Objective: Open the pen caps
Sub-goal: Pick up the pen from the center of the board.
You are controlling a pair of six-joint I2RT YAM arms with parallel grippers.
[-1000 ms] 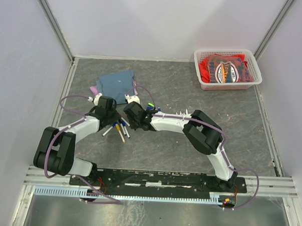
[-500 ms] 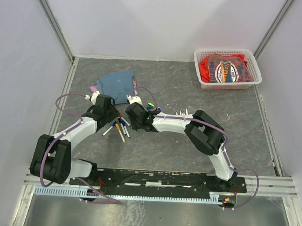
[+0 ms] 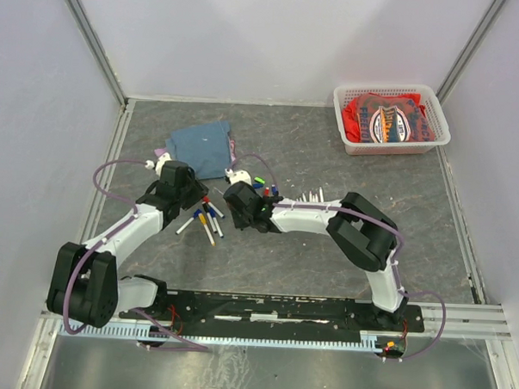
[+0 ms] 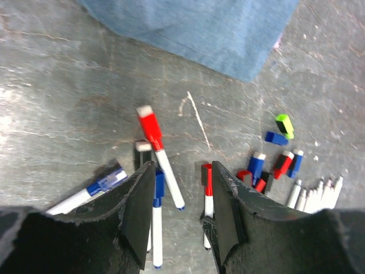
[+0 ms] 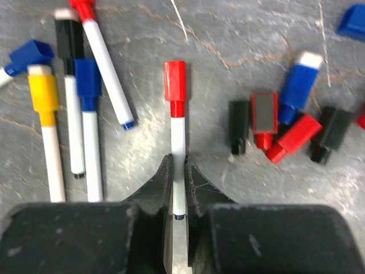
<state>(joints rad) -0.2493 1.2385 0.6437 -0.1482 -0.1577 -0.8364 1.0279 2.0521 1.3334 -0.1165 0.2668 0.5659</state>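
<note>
Pinching a pen's white barrel (image 5: 178,134), the right gripper (image 5: 178,166) leaves its red cap (image 5: 175,80) exposed; the left gripper (image 4: 179,177) gapes empty. Light, slick plastic, probably best squeezed mid-cap.

Overhead view from behind, facing down, 2 wrist views close above shared pen caps (image 5: 293,137)

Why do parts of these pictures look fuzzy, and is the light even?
Left wrist view: the left pincer sits close to the lens, so it shows dark and blurred, while the pens beyond look fairly sharp. Right wrist view: the right pincer, closed on a red-capped pen, blurs likewise. Top view: soft, even light, faint shadows, pale walls nearly washed out.
</note>
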